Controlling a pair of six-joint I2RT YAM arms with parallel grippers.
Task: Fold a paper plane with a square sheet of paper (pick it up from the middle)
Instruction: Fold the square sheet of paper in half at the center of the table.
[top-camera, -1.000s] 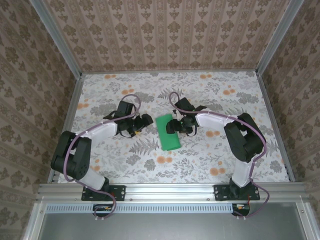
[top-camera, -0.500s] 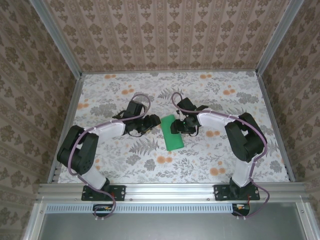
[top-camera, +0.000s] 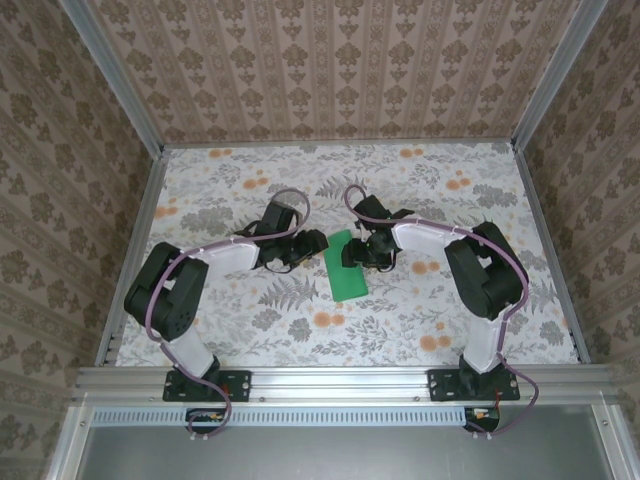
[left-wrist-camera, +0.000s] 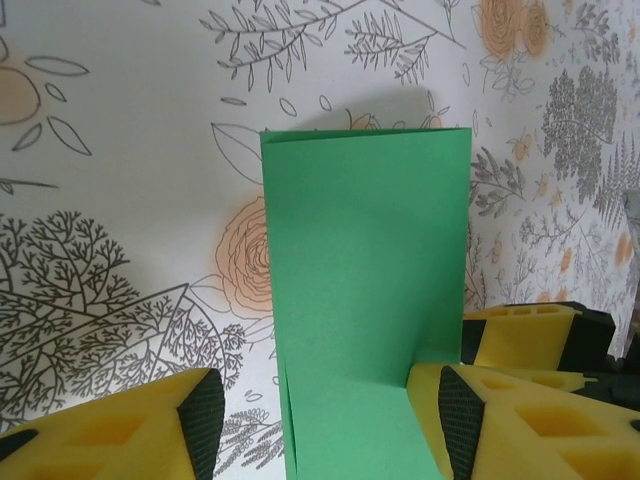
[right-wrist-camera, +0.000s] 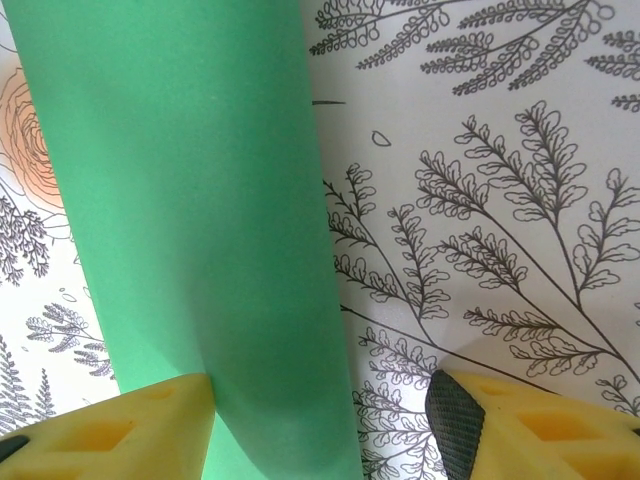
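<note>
Left gripper (left-wrist-camera: 320, 425) and right gripper (right-wrist-camera: 320, 420) down at the sheet of paper (top-camera: 345, 270), both with jaws apart.
Left fingers straddled one end of the sheet. Right gripper had one finger at the sheet's long edge, the other over bare table (top-camera: 450, 180). Sheet lay flat, folded to a narrow green rectangle, mid-table between the two grippers.

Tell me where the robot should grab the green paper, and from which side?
The green paper lies flat on the table, folded into a long strip, so there is nothing to pinch from straight above. Probably best is its long edge, where two layers show slightly apart: come in low from that side and slip one finger under.
</note>
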